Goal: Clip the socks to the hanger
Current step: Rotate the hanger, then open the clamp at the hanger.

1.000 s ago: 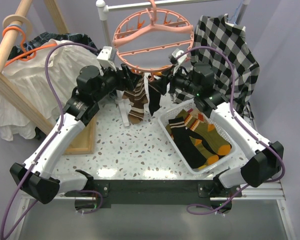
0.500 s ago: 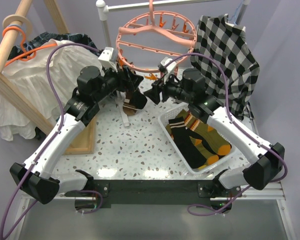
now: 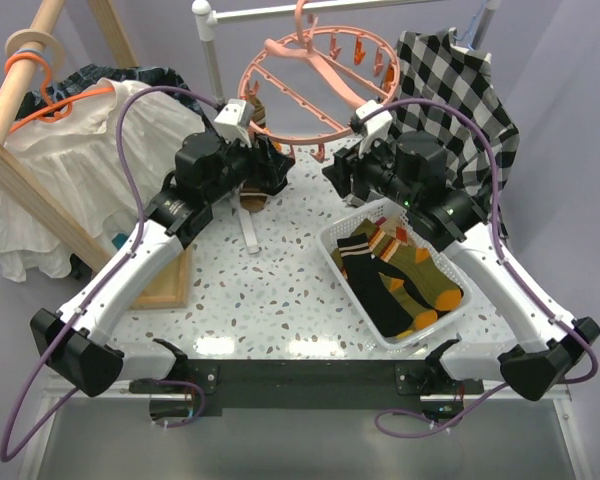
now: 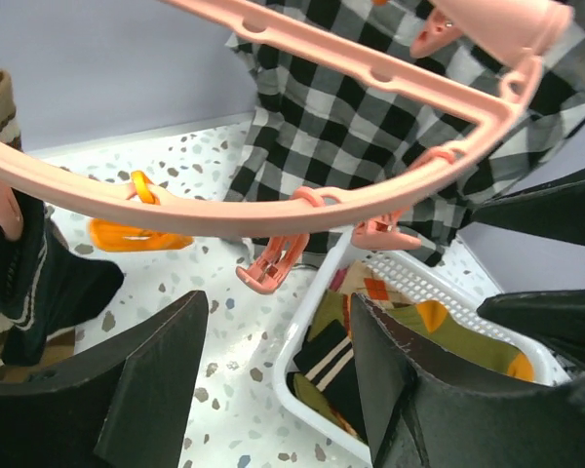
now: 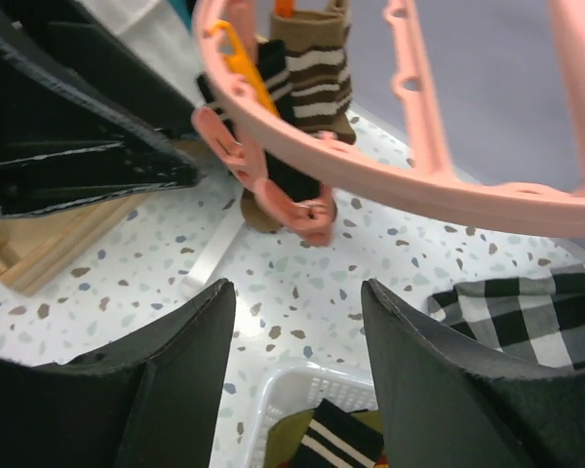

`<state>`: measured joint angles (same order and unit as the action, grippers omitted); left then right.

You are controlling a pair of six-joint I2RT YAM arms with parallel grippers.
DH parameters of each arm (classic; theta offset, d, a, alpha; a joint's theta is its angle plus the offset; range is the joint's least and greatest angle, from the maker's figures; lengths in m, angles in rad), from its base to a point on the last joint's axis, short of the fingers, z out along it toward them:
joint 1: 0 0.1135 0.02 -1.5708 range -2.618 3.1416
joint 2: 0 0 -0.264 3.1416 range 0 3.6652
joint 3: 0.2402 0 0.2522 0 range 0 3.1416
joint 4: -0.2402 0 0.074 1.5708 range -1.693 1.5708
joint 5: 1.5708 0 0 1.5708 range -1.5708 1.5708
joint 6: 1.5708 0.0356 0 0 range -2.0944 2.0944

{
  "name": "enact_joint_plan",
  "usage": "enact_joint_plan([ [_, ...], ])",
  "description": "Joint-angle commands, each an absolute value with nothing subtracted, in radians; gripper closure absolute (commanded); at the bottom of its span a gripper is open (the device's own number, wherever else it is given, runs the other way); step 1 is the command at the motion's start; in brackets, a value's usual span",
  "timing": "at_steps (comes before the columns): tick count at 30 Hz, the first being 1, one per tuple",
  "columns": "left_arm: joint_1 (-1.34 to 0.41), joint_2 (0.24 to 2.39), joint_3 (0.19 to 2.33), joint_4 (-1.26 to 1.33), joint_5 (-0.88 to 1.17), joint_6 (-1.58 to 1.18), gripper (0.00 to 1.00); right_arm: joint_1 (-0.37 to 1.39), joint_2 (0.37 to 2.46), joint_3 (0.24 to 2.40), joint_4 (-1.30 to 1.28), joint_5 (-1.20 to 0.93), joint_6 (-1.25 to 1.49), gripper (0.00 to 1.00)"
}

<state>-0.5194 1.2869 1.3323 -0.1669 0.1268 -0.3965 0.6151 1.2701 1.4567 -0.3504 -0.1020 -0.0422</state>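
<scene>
Under the hanger [image 3: 315, 90], the left gripper [image 4: 278, 302] and right gripper [image 5: 297, 288] are open and empty, so I think grabbing another sock [image 3: 430, 285] from the basket [image 3: 348, 285] below it comes next.

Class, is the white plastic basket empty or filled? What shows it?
Filled: the white plastic basket holds several loose socks, olive with orange toes and black.

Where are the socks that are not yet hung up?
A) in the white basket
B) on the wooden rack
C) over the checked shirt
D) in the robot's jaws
A: the loose socks lie piled inside the white basket.
</scene>
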Motion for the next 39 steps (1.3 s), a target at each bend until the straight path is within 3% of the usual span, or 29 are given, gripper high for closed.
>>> enact_joint_plan([
  [1, -0.522, 1.304, 1.391, -0.161, 0.04, -0.387, 0.36, 0.542, 1.331, 1.479, -0.29, -0.095, 0.026, 0.43],
  [7, -0.515, 1.299, 1.417, -0.195, -0.02, -0.397, 0.37, 0.479, 1.391, 1.493, -0.167, -0.152, 0.112, 0.46],
  [21, -0.397, 1.298, 1.365, -0.147, 0.123, -0.483, 0.39, 0.462, 1.48, 1.571, -0.106, -0.196, 0.135, 0.45],
  [39, -0.397, 1.319, 1.353, -0.147, -0.029, -0.445, 0.48, 0.462, 1.47, 1.562, -0.11, -0.199, 0.114, 0.45],
])
